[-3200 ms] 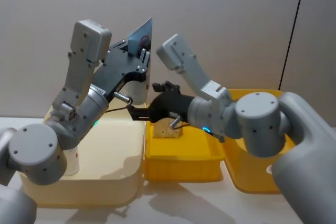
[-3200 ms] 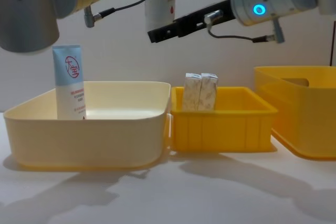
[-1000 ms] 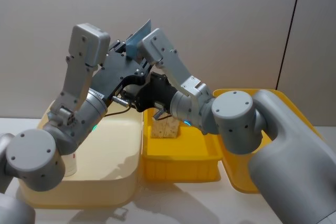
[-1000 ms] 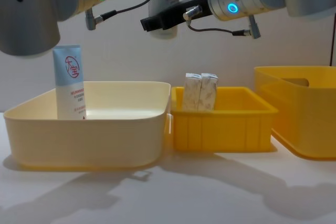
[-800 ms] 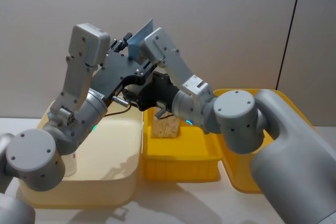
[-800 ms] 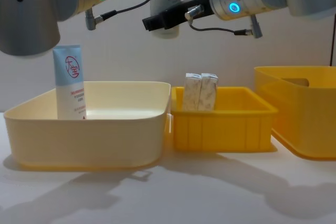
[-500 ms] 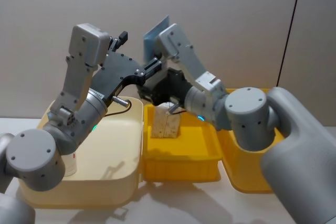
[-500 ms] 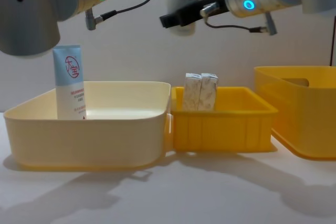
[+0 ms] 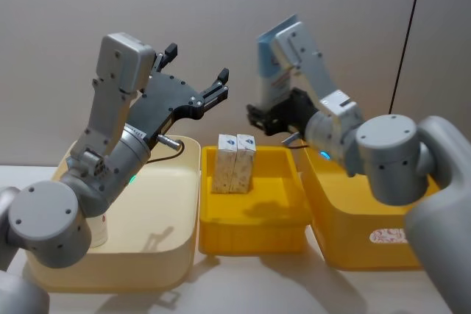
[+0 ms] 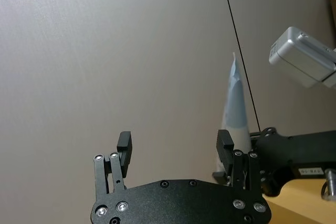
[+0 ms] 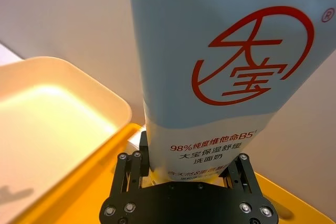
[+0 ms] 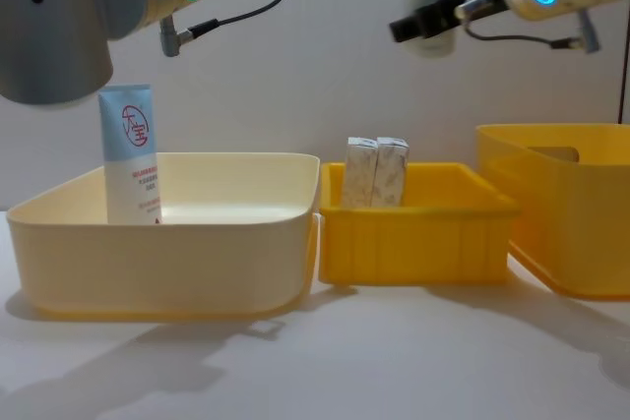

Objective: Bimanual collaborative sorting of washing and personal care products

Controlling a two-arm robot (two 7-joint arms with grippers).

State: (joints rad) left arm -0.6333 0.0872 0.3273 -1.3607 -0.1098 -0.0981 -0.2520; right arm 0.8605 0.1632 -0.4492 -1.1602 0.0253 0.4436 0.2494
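The squeeze tube [image 9: 274, 64] had passed from the left hand [image 9: 197, 77], now released and empty, to the right hand [image 9: 274, 117], which held it above the small yellow bin [image 9: 346, 211], handover complete

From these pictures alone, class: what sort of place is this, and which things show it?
Probably a robot lab or test bench, not a home. A bare wall, a plain white table, and three bins in a row: cream bin, small yellow bin, large yellow bin. The right gripper holds a tube.
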